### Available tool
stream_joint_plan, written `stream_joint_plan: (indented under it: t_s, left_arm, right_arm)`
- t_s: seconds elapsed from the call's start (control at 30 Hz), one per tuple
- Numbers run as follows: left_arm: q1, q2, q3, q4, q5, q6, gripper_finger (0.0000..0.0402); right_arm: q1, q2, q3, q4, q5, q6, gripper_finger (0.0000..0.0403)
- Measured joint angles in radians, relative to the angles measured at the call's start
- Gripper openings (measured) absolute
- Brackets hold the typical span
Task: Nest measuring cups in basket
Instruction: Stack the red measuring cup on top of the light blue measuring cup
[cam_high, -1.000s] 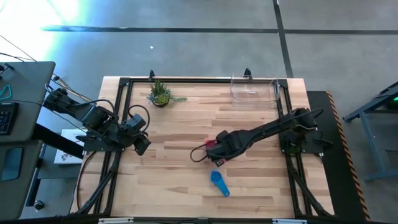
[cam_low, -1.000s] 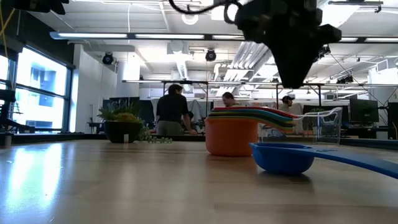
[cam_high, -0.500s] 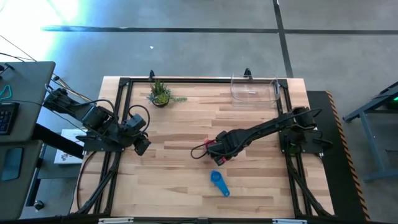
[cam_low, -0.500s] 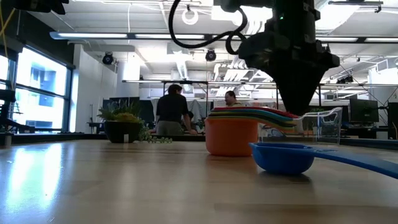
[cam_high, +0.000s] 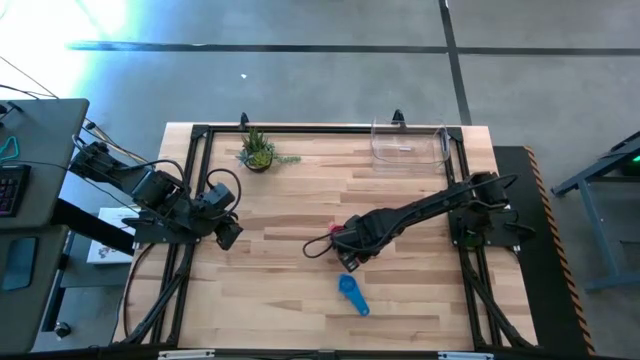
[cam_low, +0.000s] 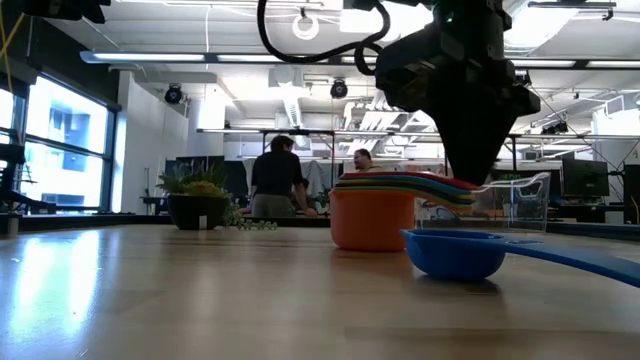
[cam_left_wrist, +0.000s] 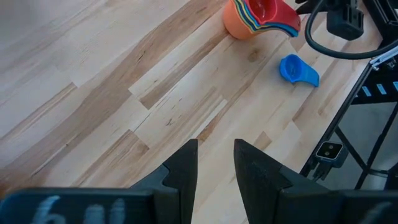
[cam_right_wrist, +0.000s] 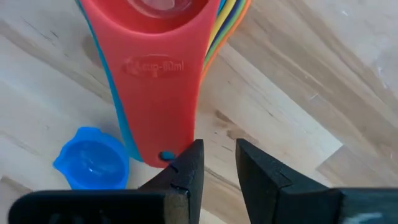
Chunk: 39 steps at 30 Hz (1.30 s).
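A stack of nested measuring cups (cam_low: 372, 215) stands on its orange bottom cup mid-table, a red cup on top (cam_right_wrist: 158, 74), the handles fanned out. A blue cup (cam_high: 352, 294) lies alone on the wood nearer the front edge. My right gripper (cam_right_wrist: 219, 155) points down at the free ends of the stack's handles (cam_low: 455, 185), slightly open, with bare wood between its fingers. My left gripper (cam_left_wrist: 216, 155) hangs open at the table's left side (cam_high: 230, 235), holding nothing. The clear basket (cam_high: 408, 145) sits at the far right. My right gripper comes from above at the free end of the top red handle (cam_right_wrist: 163, 152), one fingertip (cam_right_wrist: 186, 165) right beside it. I cannot tell whether that finger touches the handle.
A small potted plant (cam_high: 258, 152) stands at the far left of the table. A black frame (cam_high: 200, 180) runs around the tabletop. Bare wood lies between the stack and the basket. People stand in the room beyond the table.
My right gripper has come down toward the fanned handles of the cup stack and turned a little. The stack and the blue cup have stayed where they were.
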Motion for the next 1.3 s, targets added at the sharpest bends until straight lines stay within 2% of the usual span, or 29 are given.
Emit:
stream_joint_plan:
  t_s: [0.57,0.73,0.97,1.3]
  left_arm:
    - [0.000,0.000,0.000,0.000,-0.002,0.000,0.0095]
    - [0.000,0.000,0.000,0.000,-0.005,0.000,0.0095]
    - [0.000,0.000,0.000,0.000,-0.024,-0.007,0.0095]
    - [0.000,0.000,0.000,0.000,-0.026,0.008,0.0095]
  right_arm:
    - [0.014,0.000,0.058,-0.024,-0.013,0.000,0.0085]
    - [0.043,0.000,0.130,0.021,0.017,0.034,0.0085]
    - [0.051,0.015,0.149,0.202,0.044,0.088,0.0085]
    - [0.070,0.088,0.148,0.227,0.026,0.134,0.0085]
